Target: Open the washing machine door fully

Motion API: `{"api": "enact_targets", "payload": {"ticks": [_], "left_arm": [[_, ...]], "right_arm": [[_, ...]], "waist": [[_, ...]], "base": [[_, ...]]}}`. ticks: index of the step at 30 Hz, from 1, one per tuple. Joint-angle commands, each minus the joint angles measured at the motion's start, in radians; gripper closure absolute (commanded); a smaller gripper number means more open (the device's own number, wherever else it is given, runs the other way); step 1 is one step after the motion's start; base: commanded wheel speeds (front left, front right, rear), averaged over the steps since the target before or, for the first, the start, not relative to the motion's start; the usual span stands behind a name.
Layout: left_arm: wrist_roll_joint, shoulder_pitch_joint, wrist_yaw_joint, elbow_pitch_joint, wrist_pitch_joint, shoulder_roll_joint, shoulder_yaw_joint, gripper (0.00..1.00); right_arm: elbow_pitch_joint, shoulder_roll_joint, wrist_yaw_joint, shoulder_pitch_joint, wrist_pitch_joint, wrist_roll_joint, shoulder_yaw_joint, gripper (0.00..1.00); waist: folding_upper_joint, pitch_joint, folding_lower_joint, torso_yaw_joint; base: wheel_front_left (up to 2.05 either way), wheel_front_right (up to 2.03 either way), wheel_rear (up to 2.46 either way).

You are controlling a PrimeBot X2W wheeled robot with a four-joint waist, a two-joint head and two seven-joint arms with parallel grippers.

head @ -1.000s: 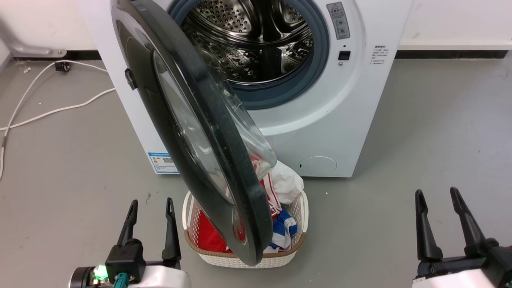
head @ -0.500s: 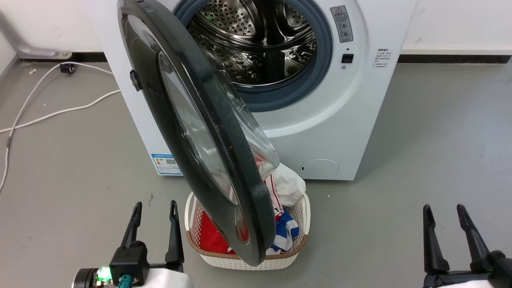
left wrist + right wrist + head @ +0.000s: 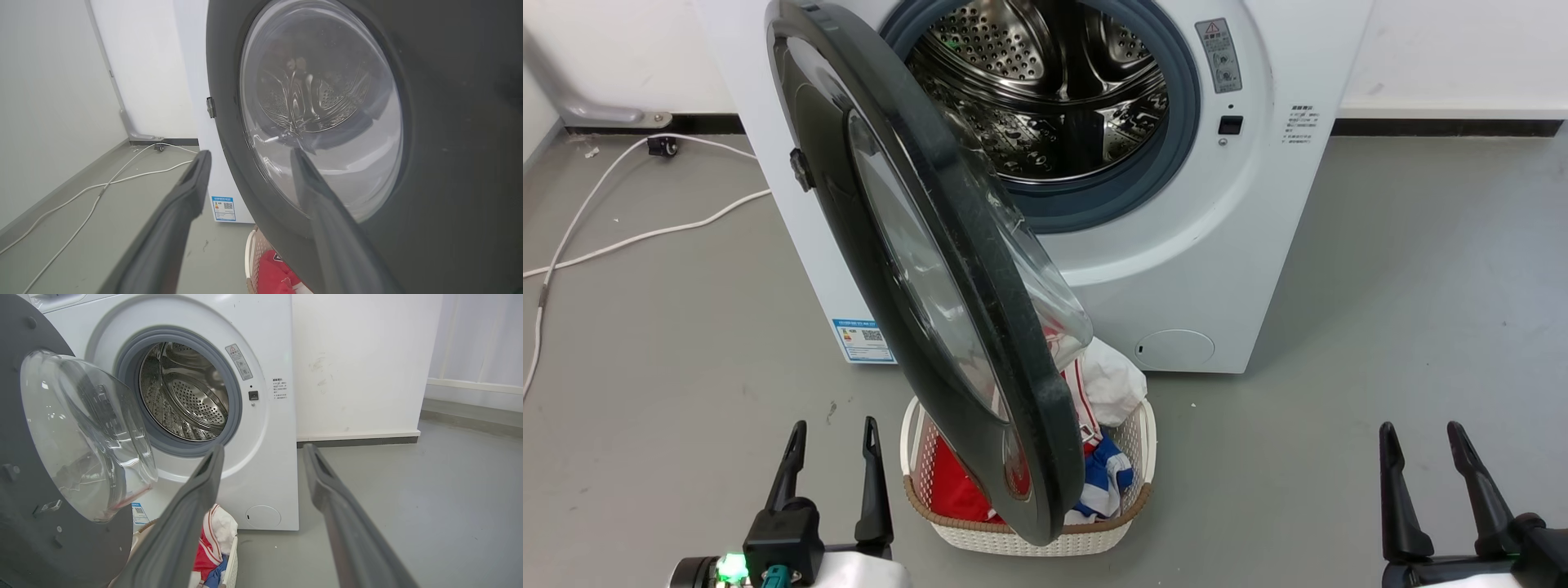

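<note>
Head view: the washing machine door [image 3: 915, 269] stands swung well out from the front of the washing machine [image 3: 1217, 269]. It is hinged on the machine's left side, and its free edge points toward the camera, hanging over a basket [image 3: 1029, 539] of clothes [image 3: 952, 490] that sits on the floor [image 3: 1380, 286] just in front of the machine. The steel drum [image 3: 1054, 90] is fully exposed. The left hand [image 3: 835, 423] and right hand [image 3: 1419, 426] sit low and well in front of the machine, one to each side of the basket. Both are released, fingers parted and holding nothing, and neither touches the door.

Left wrist view: the door's outer face and glass are close ahead, with the drum seen through the glass. The left fingers are spread, one of them drawn across the glass.

Right wrist view: the door's inner side, with its bulging clear bowl, faces the machine's open mouth. The right fingers are apart and empty.

By my reading most of the job is done: the door is unlatched and roughly square to the machine's front. What may be left is a further push away from the opening, if the hinge allows.
</note>
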Motion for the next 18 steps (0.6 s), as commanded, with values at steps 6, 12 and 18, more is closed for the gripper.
{"api": "enact_targets", "payload": {"ticks": [6,12,18], "left_arm": [[0.001,0.0,0.014,0.018,-0.003,-0.001,0.008,1.0],[-0.019,-0.027,0.019,-0.01,-0.003,-0.001,0.035,1.0],[0.011,-0.102,0.003,-0.108,-0.003,0.014,0.068,1.0]], "right_arm": [[0.002,0.004,0.0,0.007,-0.002,0.007,0.005,0.0],[0.002,0.004,0.0,0.003,-0.002,0.012,0.004,0.0],[-0.001,0.004,0.0,-0.005,-0.002,0.017,0.002,0.0]], "waist": [[0.0,-0.003,0.0,0.002],[0.0,-0.003,0.0,0.006],[0.0,0.001,0.0,0.011]], "base": [[0.0,0.0,0.0],[0.0,0.0,0.0],[0.0,0.0,0.0]]}}
